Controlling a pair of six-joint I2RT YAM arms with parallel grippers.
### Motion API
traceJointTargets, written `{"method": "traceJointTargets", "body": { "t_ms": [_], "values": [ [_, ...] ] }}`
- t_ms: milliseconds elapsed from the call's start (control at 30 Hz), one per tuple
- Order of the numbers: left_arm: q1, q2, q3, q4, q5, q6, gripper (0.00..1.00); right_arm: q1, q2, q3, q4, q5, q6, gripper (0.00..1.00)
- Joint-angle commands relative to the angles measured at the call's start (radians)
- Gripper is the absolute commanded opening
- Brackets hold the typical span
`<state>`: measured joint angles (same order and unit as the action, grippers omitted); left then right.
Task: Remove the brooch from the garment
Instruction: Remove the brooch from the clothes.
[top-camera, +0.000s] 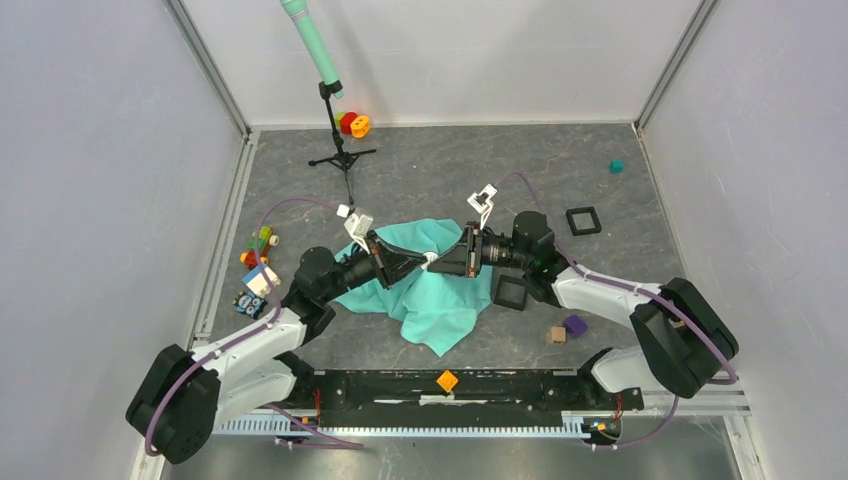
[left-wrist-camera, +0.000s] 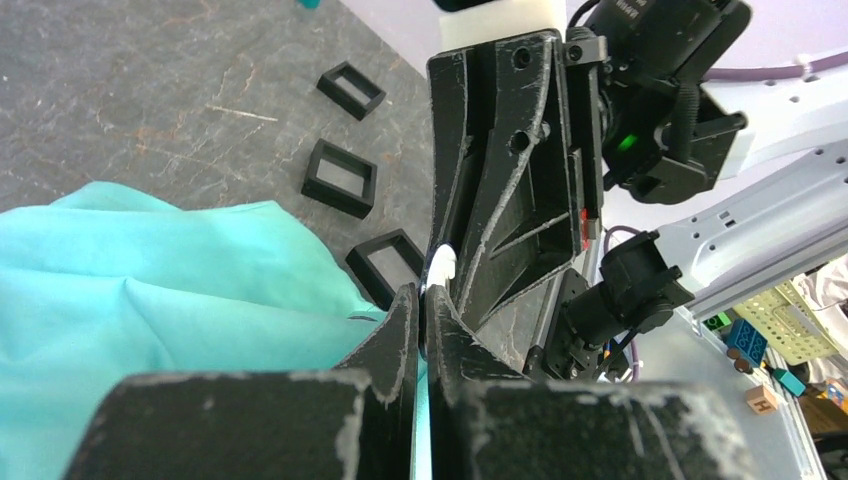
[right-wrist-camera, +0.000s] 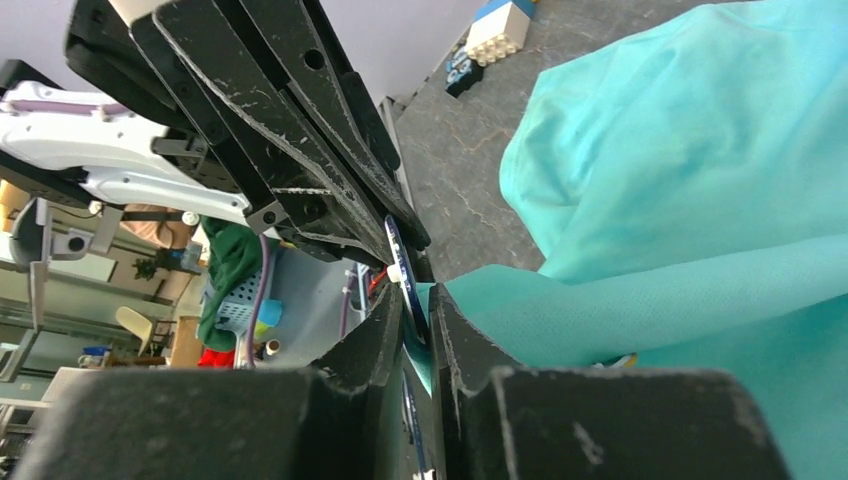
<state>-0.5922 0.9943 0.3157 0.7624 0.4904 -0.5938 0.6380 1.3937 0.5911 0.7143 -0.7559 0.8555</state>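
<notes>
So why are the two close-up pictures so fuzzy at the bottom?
Left wrist: its own end effector sits too near the lens, so it blurs; the T-shirt behind is sharper. Right wrist: same near blur. Top external: evenly lit, sharp.

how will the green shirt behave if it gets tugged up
Probably floppy: the garment lies in soft folds, so it should drape and stretch. It looks thin and light, so it may slide across the table instead of staying put.

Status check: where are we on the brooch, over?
Left gripper: jaws shut on shirt. Right gripper: jaws shut on brooch, not yet off the cloth. Black frame beside shirt, clear of the grippers.
</notes>
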Motion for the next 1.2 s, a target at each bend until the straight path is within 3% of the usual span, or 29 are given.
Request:
{"method": "traceJointTargets", "body": {
  "t_ms": [0,233,533,600,667,767,967,1167],
  "values": [
    [-0.052,0.032,0.087,-0.025,0.139,-0.013,0.02,0.006,-0.011,0.076,-0.103,0.081,-0.106,0.17],
    [-0.046,-0.012,0.099,-0.173,-0.026,0.011,0.02,0.006,-0.073,0.037,-0.124,0.127,-0.157,0.37],
    [-0.031,-0.057,0.132,-0.307,-0.134,0.058,0.02,0.013,-0.149,-0.068,-0.119,0.161,-0.261,0.83],
    [-0.031,-0.061,0.133,-0.317,-0.141,0.067,0.02,0.025,-0.157,-0.077,-0.142,0.179,-0.291,0.85],
    [-0.031,-0.064,0.132,-0.318,-0.150,0.070,0.02,0.034,-0.159,-0.081,-0.173,0.211,-0.322,0.79],
    [-0.031,-0.061,0.135,-0.330,-0.161,0.080,0.02,0.041,-0.148,-0.085,-0.174,0.216,-0.329,0.62],
    [-0.031,-0.039,0.162,-0.399,-0.157,0.105,0.02,0.043,-0.112,-0.019,-0.220,0.239,-0.332,0.02],
    [-0.029,0.009,0.184,-0.504,-0.207,0.120,0.02,0.039,-0.099,0.115,-0.361,0.401,-0.395,0.00]
  ]
}}
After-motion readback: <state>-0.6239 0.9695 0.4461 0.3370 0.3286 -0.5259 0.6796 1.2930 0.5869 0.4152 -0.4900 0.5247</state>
